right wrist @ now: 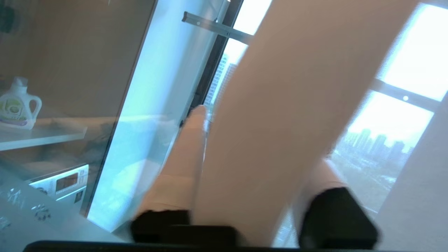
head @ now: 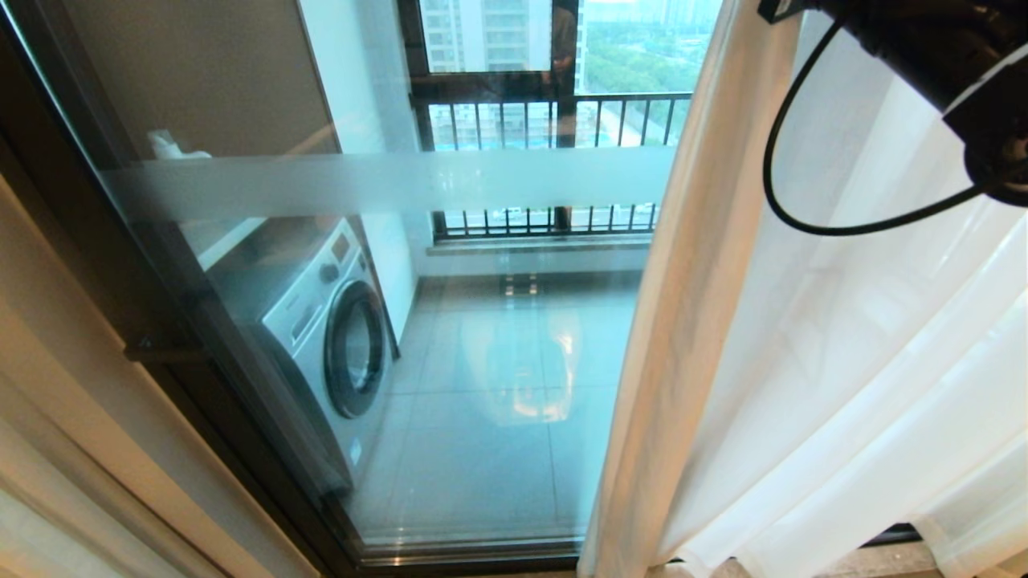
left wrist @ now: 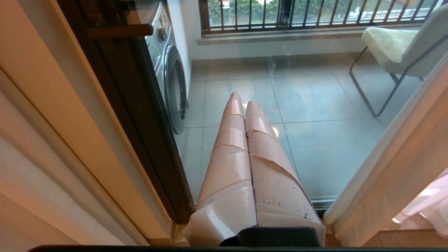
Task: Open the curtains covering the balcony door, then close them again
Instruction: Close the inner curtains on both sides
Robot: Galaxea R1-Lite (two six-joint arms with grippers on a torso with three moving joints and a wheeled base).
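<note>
Beyond the balcony door [head: 385, 185] lie a tiled floor, one washer [head: 337, 337] and one chair [left wrist: 395, 45]. Two curtains show: one [head: 803, 361] bunched right of the bare glass, one [left wrist: 31, 175] at the frame's left, cut off. Right gripper [right wrist: 252, 147] blurs, its fingers [right wrist: 185, 157] spread either side of a curtain fold; grip unclear. Left gripper [left wrist: 245, 105] is clenched empty before the glass.

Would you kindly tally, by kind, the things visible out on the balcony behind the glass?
Washing machine: 1
Chair: 1
Detergent bottle: 1
Barred railing: 1
Total: 4
</note>
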